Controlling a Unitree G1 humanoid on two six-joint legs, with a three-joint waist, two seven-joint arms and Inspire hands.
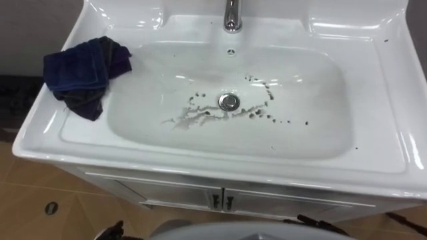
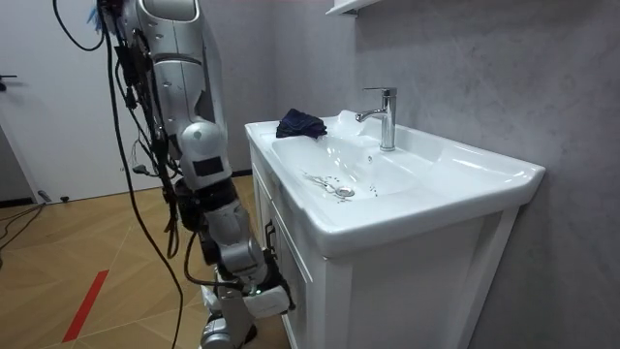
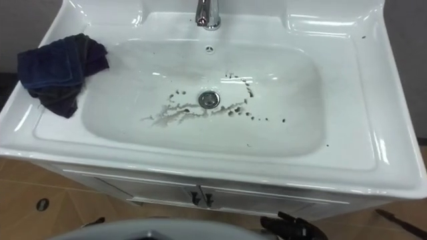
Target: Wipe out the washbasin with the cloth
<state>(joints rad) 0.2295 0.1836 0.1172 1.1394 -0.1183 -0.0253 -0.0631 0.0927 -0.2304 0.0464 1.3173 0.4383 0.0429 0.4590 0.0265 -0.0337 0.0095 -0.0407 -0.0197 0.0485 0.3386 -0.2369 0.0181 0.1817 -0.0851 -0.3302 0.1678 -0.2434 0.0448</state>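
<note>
While the robot stands close before the white basin point(image 1: 373, 157), the dark blue cloth point(image 1: 83, 72) lies crumpled on its left rim, one corner hanging into the bowl, apart from both hands. Dark specks point(image 1: 267, 90) and a smeared streak point(image 1: 190, 119) lie around the drain point(image 1: 229, 101), in front of the tap point(image 1: 231, 17). Of the left hand point(image 1: 110, 231) and the right hand point(image 1: 320, 223) just a dark bit peeks in at the lower edge, before the cabinet doors point(image 1: 167, 193), so how open either is, or what it holds, cannot be told.
</note>
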